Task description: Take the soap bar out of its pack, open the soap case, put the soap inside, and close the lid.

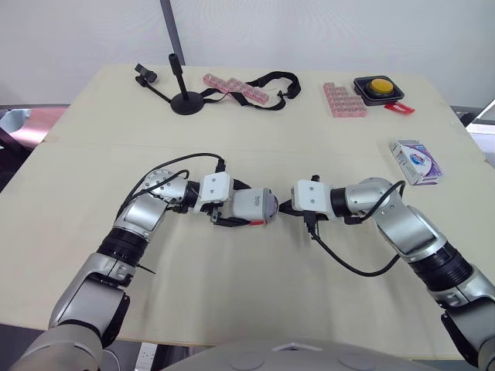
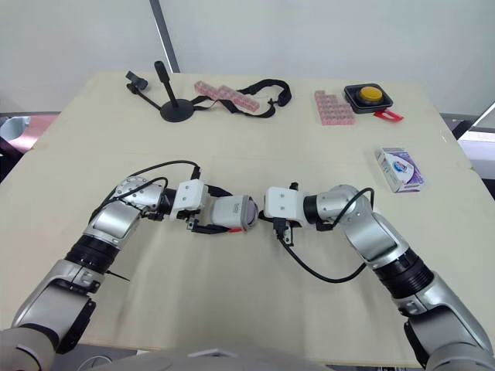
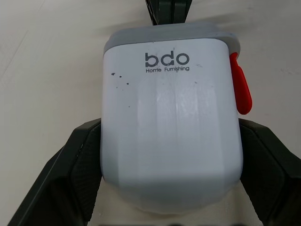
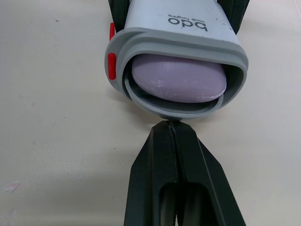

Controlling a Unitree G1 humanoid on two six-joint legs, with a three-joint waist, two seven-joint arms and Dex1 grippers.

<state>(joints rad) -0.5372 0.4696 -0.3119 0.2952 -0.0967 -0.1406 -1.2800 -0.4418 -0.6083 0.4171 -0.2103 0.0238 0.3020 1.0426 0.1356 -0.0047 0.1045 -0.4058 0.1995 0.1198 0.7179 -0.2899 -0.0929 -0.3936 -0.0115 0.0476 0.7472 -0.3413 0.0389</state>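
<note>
Gaping white case [image 4: 157, 21] w/ lilac soap [image 4: 178, 80]

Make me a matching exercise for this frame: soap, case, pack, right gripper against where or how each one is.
Things:
1. soap
2. case
3. pack
4. right gripper

States:
A. shut, tips at the case's open end
B. lying on the table, off to the robot's right
C. clamped in the left gripper
D. inside the case

Pairs: 1-D, 2-C, 3-B, 4-A.
</note>
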